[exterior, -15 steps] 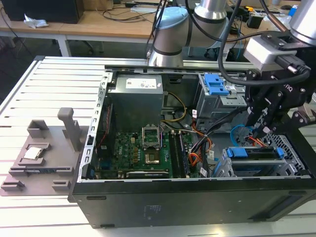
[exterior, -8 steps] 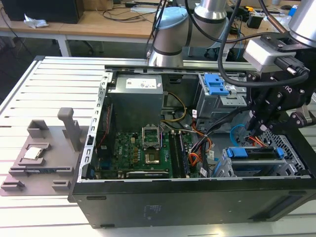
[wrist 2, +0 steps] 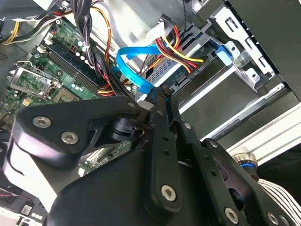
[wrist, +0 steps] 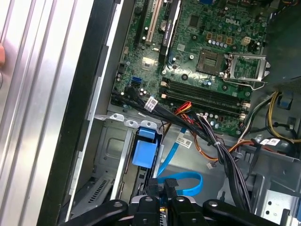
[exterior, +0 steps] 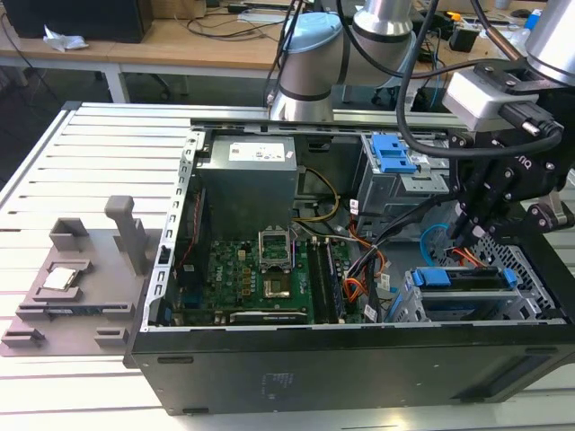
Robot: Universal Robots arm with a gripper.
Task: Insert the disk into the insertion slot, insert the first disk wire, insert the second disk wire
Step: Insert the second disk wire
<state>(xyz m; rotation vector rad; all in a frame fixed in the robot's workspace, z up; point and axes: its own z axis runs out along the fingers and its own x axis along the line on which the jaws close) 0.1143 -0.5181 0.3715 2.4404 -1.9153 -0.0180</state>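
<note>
The disk [exterior: 458,279] sits in the insertion slot [exterior: 530,285], just below the tool [exterior: 467,235]. The tool's narrowed fingers pinch the second disk wire [wrist 2: 134,70]; the second wrist view shows the first disk wire [wrist 2: 181,56] plugged in beyond it. The exterior view shows the slatted table [exterior: 81,171].

We see the gripper [exterior: 464,235] lowered inside the open computer case [exterior: 359,359], just above the disk [exterior: 467,280] seated in the insertion slot [exterior: 503,301], with the second disk wire [exterior: 431,241] looping beside it.
</note>
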